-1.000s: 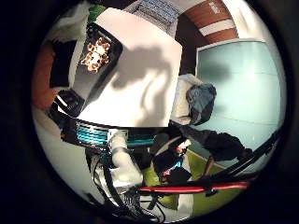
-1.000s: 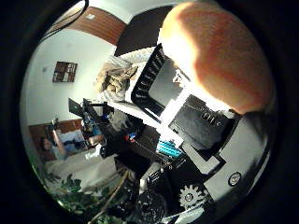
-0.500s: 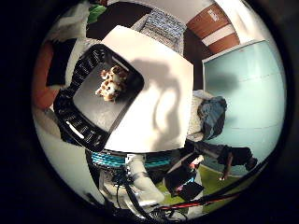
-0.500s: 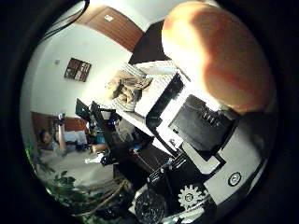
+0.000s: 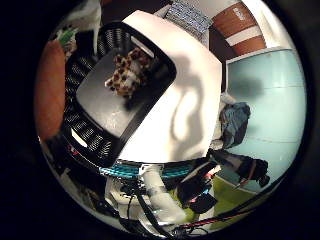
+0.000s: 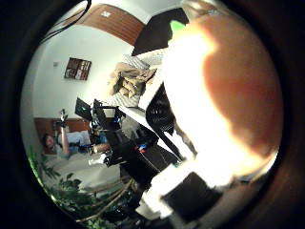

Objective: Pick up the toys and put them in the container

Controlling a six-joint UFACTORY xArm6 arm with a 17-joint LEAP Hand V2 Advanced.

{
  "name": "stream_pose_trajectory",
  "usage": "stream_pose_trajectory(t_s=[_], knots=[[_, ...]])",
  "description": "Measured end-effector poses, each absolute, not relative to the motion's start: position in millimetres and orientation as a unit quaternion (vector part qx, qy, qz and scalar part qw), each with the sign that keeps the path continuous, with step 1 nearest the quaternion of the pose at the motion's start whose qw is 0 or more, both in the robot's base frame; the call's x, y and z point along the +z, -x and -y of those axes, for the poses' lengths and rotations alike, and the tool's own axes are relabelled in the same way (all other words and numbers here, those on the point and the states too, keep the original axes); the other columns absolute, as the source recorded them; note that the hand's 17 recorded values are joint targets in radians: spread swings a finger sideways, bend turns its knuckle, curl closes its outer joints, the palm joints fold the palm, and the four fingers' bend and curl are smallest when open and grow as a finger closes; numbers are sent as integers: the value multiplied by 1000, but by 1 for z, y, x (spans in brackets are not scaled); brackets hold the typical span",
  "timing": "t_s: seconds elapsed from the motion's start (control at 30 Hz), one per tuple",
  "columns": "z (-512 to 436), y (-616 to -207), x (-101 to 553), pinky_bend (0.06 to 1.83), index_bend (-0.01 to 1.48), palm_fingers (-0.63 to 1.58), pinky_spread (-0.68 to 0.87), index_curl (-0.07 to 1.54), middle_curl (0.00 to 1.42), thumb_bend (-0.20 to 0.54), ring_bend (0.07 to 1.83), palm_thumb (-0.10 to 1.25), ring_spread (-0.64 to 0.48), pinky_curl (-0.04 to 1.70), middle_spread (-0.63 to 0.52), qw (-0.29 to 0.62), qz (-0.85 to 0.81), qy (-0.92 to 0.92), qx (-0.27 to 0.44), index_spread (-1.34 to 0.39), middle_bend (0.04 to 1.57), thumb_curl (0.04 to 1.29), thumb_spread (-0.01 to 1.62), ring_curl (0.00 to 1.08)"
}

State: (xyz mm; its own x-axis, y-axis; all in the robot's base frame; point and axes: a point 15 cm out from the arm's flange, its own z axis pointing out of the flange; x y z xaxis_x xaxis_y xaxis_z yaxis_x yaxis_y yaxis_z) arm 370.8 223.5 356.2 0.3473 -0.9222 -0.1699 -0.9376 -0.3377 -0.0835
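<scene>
A round orange toy [image 6: 219, 105] fills much of the thumb side palm view, close against my right hand [image 6: 186, 196], whose black parts lie beside it. It stays with the palm as the hand moves. In the little finger side palm view, a black slatted basket [image 5: 85, 135] stands on a white table [image 5: 190, 90]. A brown and white toy [image 5: 128, 72] lies inside the basket near its far end. The hand is in the air above the table and basket. The basket also shows in the thumb side palm view [image 6: 133, 81].
A chair with grey cloth [image 5: 235, 120] stands beside the table. A teal panel [image 5: 270, 90] lies beyond it. A desk with dark screens [image 6: 103, 119] and a green plant [image 6: 67, 196] are off to the side.
The camera has come nearer the basket, which now fills more of the little finger side view. The orange toy fills more of the thumb side view.
</scene>
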Motion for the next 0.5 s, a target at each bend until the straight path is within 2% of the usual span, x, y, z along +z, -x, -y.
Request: stream_pose_trajectory(t_s=[0.17, 0.3, 0.5], knots=[[-224, -372, 360, 853, 180, -12, 501, 404, 341, -18, 469, 630, 226, 656, 69, 97, -557, 823, 51, -472, 177, 442, 1200, 308], [-221, -375, 368, 833, 182, 4, 557, 367, 314, -17, 447, 634, 236, 591, 74, 111, -564, 816, 63, -467, 174, 421, 1198, 288], [-205, -370, 398, 758, 193, 93, 574, 355, 300, -16, 410, 654, 239, 499, 60, 140, -572, 807, 43, -461, 187, 407, 1193, 265]])
